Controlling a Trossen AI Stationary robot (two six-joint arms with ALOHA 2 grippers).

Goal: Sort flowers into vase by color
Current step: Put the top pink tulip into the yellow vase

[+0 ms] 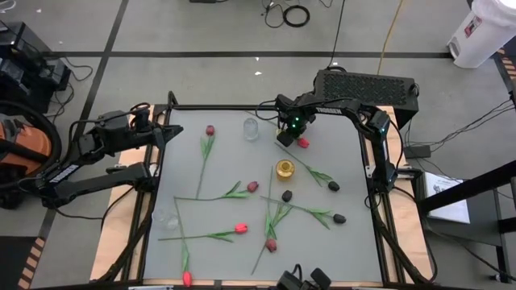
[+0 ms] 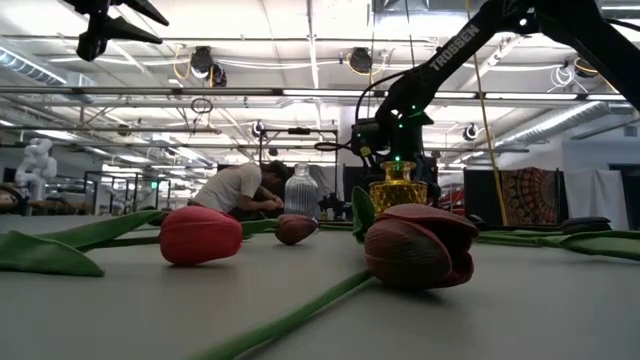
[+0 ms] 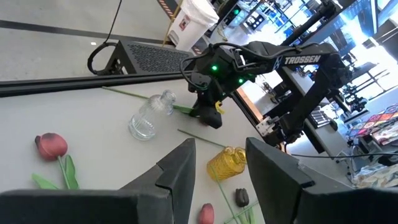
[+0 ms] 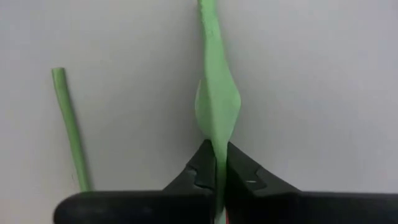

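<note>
The right pincer (image 4: 215, 180) pinches shut on the green stem (image 4: 216, 106) of a pink tulip (image 1: 303, 142) lying flat on the counter (image 1: 347, 161) near the yellow vase (image 1: 285, 169), apparently readying a lift.

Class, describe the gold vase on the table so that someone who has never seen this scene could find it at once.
Start at the grey table and look toward its far right part, where the right gripper pinches a flower stem. Just in front of that gripper stands the gold vase. The other vase nearby is clear glass; this one is shiny yellow.
</note>
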